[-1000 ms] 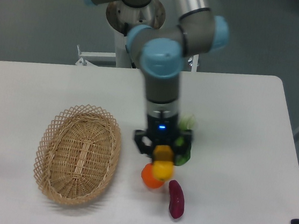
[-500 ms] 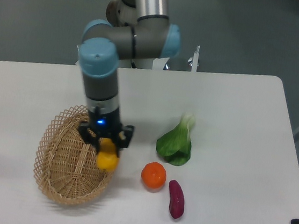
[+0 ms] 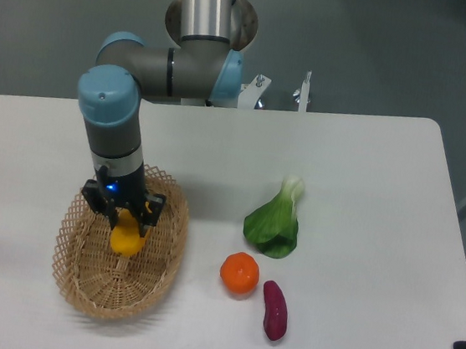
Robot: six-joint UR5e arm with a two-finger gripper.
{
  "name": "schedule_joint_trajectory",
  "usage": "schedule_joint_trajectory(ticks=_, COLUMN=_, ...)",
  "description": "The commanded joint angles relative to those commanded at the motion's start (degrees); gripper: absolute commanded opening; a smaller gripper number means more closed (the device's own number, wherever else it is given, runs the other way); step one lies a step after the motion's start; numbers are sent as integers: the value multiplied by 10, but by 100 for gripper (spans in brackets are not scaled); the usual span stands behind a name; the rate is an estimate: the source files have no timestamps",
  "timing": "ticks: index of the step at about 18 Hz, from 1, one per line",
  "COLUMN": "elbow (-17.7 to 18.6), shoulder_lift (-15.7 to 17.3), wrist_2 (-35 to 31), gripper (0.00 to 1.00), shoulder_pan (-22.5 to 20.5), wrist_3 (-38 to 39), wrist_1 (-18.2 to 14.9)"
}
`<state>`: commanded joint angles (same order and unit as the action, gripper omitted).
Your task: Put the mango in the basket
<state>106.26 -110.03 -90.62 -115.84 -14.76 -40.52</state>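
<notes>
Camera view: white surface (image 3: 370,156); wicker basket (image 3: 78,279) at left. Claw (image 3: 124,219) hangs over basket's middle, pinching the mango (image 3: 126,238), fruit above the weave, contact unclear. Step in hand: delivery. Next move, by my reading: lower slightly, spread claw, lift off. Orange (image 3: 239,273) well apart.

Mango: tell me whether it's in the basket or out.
Over the basket, not yet let go. The mango sits within the rim's outline, with the gripper jaws shut on it; whether it touches the bottom, cannot tell.
</notes>
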Motion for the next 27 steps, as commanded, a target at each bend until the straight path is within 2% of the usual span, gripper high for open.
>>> schedule_joint_trajectory(ticks=5, elbow=1, shoulder_lift=-9, wrist_2=0, gripper=36, shoulder_pan=3, wrist_3=0, wrist_1=1)
schedule_joint_trajectory(ticks=7, elbow=1, shoulder_lift=-11, wrist_2=0, gripper=40, shoulder_pan=3, wrist_3=0, wrist_1=1)
schedule_joint_trajectory(ticks=9, elbow=0, shoulder_lift=-10, wrist_2=-1, gripper=51, shoulder_pan=3, wrist_3=0, wrist_1=1)
schedule_joint_trajectory(ticks=12, elbow=-2, shoulder_lift=-8, wrist_2=-2, gripper=97, shoulder_pan=2, wrist_3=0, wrist_1=1)
schedule_joint_trajectory(ticks=13, elbow=-4, shoulder_lift=-6, wrist_2=-3, gripper=100, shoulder_pan=1, wrist_3=0, wrist_1=0)
schedule_joint_trajectory(ticks=16, elbow=-1, shoulder_lift=8, wrist_2=-11, gripper=100, shoulder_pan=-12, wrist_3=-1, wrist_1=-10)
schedule_joint_trajectory(ticks=19, elbow=-18, shoulder_lift=39, wrist_2=-9, gripper=100, shoulder_pan=-61, wrist_3=-25, wrist_1=-67)
schedule_joint_trajectory(ticks=20, elbow=-29, shoulder_lift=47, wrist_2=-10, gripper=100, shoulder_pan=-66, wrist_3=-33, wrist_1=-91)
schedule_joint_trajectory(ticks=23, elbow=-47, shoulder_lift=53, wrist_2=-8, gripper=100, shoulder_pan=-103, wrist_3=-76, wrist_1=-157)
schedule_joint_trajectory(ticks=25, elbow=-58, shoulder_lift=66, wrist_2=-8, gripper=100, shoulder_pan=-119, wrist_3=-111, wrist_1=-178)
schedule_joint_trajectory(ticks=27, elbow=-67, shoulder_lift=69, wrist_2=-7, gripper=100, shoulder_pan=-134, wrist_3=-133, wrist_1=-185)
